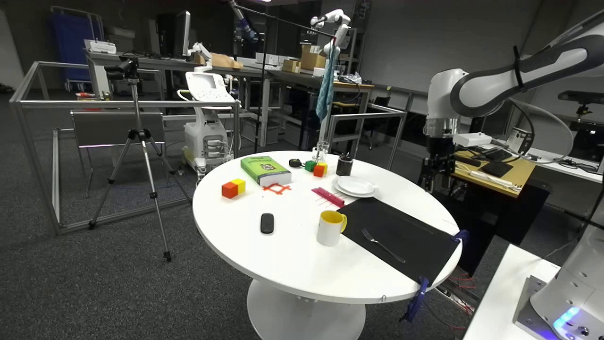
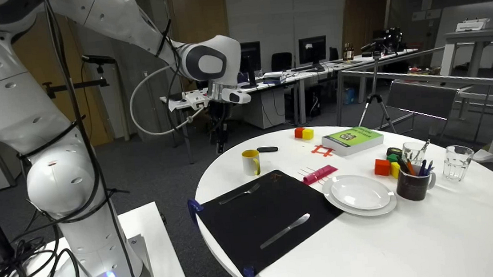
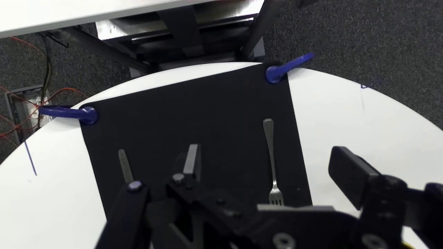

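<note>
My gripper [image 3: 271, 167] stands wide open, its fingers apart with nothing between them. Both exterior views show it high in the air, above the side of the round white table nearest the arm. Below it in the wrist view lies a black placemat [image 3: 221, 114] bearing a silver fork [image 3: 270, 145] and a knife [image 3: 125, 166]. The gripper hides the fork's tine tips and much of the knife; the full knife [image 2: 285, 231] shows in an exterior view. Beside the mat is a white mug [image 1: 329, 231] with a yellow inside, and stacked white plates [image 2: 360, 193].
Blue clamps [image 3: 88, 115] pin the mat at the table [image 1: 292, 255] edge. Further off are a green book [image 1: 264, 170], colored blocks [image 1: 230, 190], a black phone-like object [image 1: 267, 223], a pink strip [image 2: 319, 174], a dark pen mug [image 2: 412, 186] and drinking glasses [image 2: 457, 162].
</note>
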